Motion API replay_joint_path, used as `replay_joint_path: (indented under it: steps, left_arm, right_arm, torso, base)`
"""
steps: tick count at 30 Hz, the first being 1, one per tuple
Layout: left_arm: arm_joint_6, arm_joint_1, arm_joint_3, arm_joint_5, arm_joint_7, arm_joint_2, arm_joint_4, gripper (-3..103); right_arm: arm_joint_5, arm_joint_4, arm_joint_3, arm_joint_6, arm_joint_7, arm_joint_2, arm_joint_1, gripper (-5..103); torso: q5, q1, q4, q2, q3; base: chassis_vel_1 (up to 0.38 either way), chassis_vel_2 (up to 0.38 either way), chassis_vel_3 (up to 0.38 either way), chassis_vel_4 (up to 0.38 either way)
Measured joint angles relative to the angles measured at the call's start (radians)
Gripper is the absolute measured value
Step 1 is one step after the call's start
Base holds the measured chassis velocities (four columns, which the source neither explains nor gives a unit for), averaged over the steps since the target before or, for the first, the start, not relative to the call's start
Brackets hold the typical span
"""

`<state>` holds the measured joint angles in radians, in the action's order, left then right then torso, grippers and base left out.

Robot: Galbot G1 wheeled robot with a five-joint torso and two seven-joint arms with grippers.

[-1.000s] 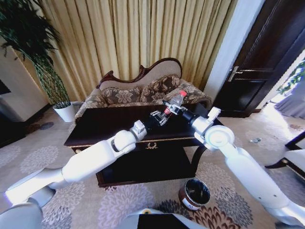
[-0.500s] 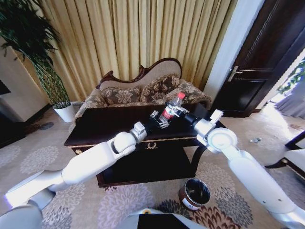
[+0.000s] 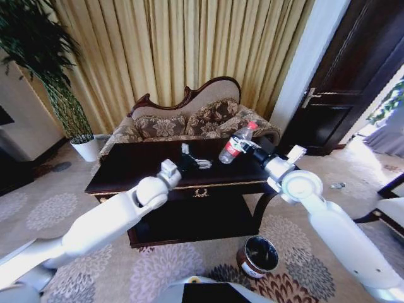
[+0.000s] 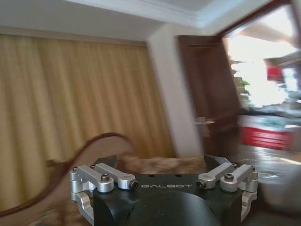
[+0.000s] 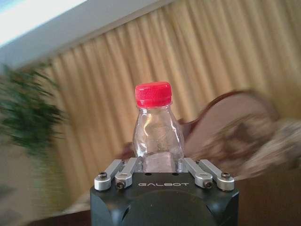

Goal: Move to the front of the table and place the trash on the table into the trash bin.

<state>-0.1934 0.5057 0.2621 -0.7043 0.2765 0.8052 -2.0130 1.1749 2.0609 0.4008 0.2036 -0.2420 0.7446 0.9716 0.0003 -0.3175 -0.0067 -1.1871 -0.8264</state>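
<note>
Holding the clear plastic bottle with red cap (image 3: 237, 144) above the dark glossy wooden table (image 3: 136, 165), our right gripper (image 3: 247, 146) is pinching it — our left gripper (image 3: 194, 162), jaws spread, is hovering nearby.

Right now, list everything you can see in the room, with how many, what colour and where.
table: one, dark brown with gold trim, centre of the head view
bottle: one, clear with red cap and red-white label, held tilted above the table's right part
bin: one, dark brown, on the carpet by the table's front right corner
sofa: one, patterned with carved frame, behind the table
plant: one, green in a white pot, far left
curtains: gold, back wall
door: one, dark brown, right
left tool: open, over the table's middle
right tool: shut on the bottle
</note>
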Motion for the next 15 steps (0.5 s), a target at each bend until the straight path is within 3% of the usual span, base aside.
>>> replay_joint_path:
  steps: [5, 8, 11, 13, 15]
  left_arm:
    - [-0.054, 0.051, -0.171, -0.057, 0.033, -0.025, 0.029, 100]
    - [-0.073, 0.066, -0.21, -0.078, 0.037, -0.038, 0.032, 100]
    - [-0.113, 0.16, -0.338, -0.115, 0.052, -0.096, 0.032, 100]
    - [-0.115, 0.177, -0.358, -0.116, 0.054, -0.104, 0.031, 100]
    - [-0.125, 0.246, -0.438, -0.127, 0.071, -0.131, 0.021, 100]
  right_arm:
    - [-0.217, -0.019, 0.044, -0.018, -0.093, -0.024, 0.062, 28]
    - [-0.244, -0.023, 0.052, -0.019, -0.123, -0.031, 0.069, 28]
    - [-0.282, -0.026, 0.077, -0.016, -0.185, -0.051, 0.09, 28]
    - [-0.287, -0.026, 0.083, -0.015, -0.188, -0.053, 0.096, 28]
    - [-0.296, -0.015, 0.121, 0.003, -0.202, -0.061, 0.142, 28]
  torso:
    - [0.0, 0.0, -0.0004, 0.0, 0.0]
    - [-0.0002, 0.0, -0.0004, 0.0, 0.0]
    - [-0.0001, 0.0, 0.0001, 0.0, 0.0]
    - [-0.0002, 0.0, 0.0004, 0.0, 0.0]
    - [-0.0004, 0.0, 0.0006, 0.0, 0.0]
  base:
    - [0.0, 0.0, 0.0, 0.0]
    - [0.0, 0.0, 0.0, 0.0]
    - [0.0, 0.0, 0.0, 0.0]
    - [0.0, 0.0, 0.0, 0.0]
    - [0.0, 0.0, 0.0, 0.0]
